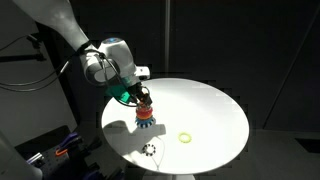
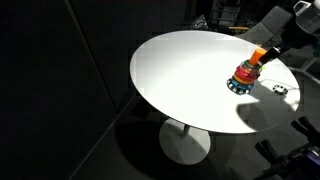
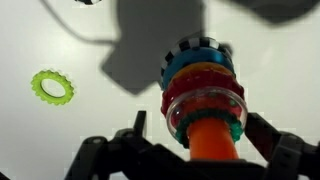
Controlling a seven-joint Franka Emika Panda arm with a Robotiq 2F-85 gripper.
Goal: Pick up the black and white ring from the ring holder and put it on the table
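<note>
Claw (image 3: 200, 135) hangs spread wide either side of the orange peg (image 3: 212, 140), gripping nothing, prob. lined up so a ring can lift straight up off the holder (image 1: 145, 115). Yet a b&w ring (image 1: 150, 150) already lies flat on the tabletop (image 1: 215, 105), apart from holder and yellow ring (image 1: 184, 137) (the checked band (image 3: 197, 45) at the stack's foot may be ring or base, can't tell).

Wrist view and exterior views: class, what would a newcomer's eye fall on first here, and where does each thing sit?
The round white table glows against a dark room. Toward one side of it stands the orange ring holder, stacked with coloured rings; the gripper is directly above it, jaws apart either side of it in the wrist view. A yellow-green ring lies alone on the tabletop, apart from the holder.
</note>
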